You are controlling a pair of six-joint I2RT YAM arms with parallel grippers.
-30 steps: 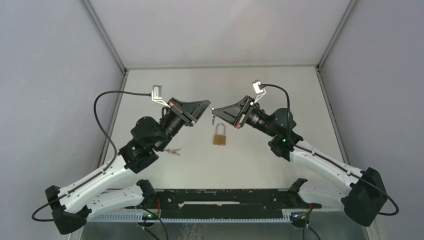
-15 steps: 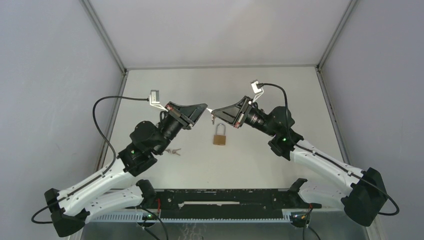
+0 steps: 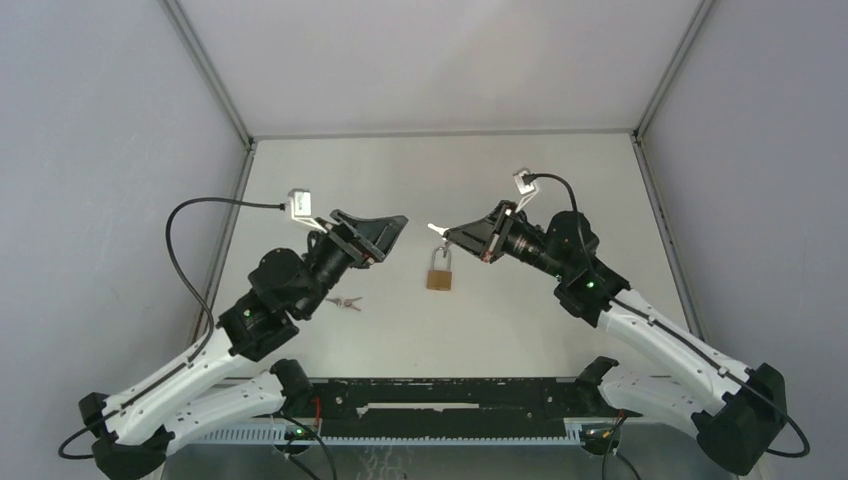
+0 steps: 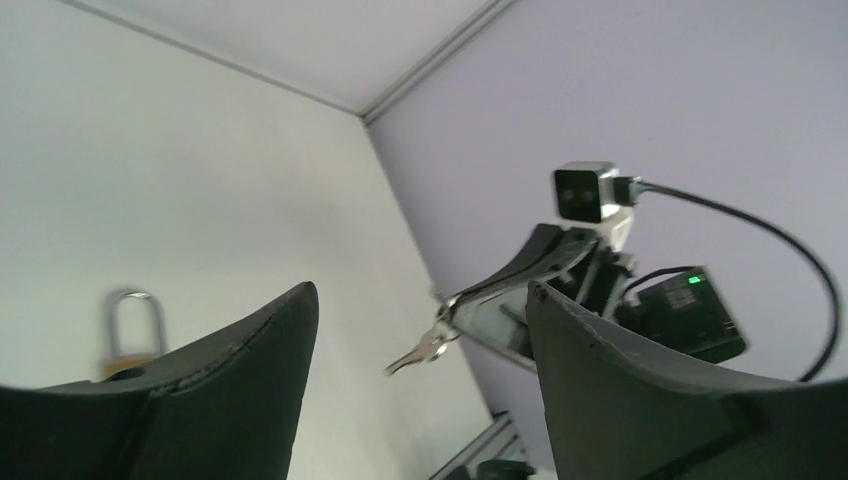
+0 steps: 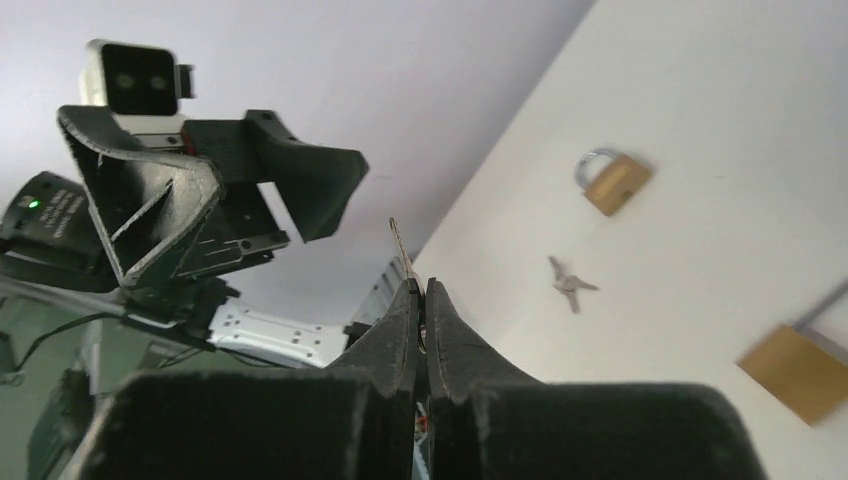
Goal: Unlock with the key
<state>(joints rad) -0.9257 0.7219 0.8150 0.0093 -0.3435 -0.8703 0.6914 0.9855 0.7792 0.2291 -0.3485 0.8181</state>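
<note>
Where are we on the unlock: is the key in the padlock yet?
Not yet. Done: the key is off the table, pinched in the shut right end effector. In hand: it is held in the air, clear of the padlock; the left end effector is open and empty. Left: insert the key and turn; the shackle looks closed.

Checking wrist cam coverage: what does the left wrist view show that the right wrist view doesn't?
Left wrist only: the right arm's camera and a spare key dangling under the right gripper. Right wrist only: loose keys on the table, the left arm's camera. Both: open left gripper, the right one shut on the key, a brass padlock.
</note>
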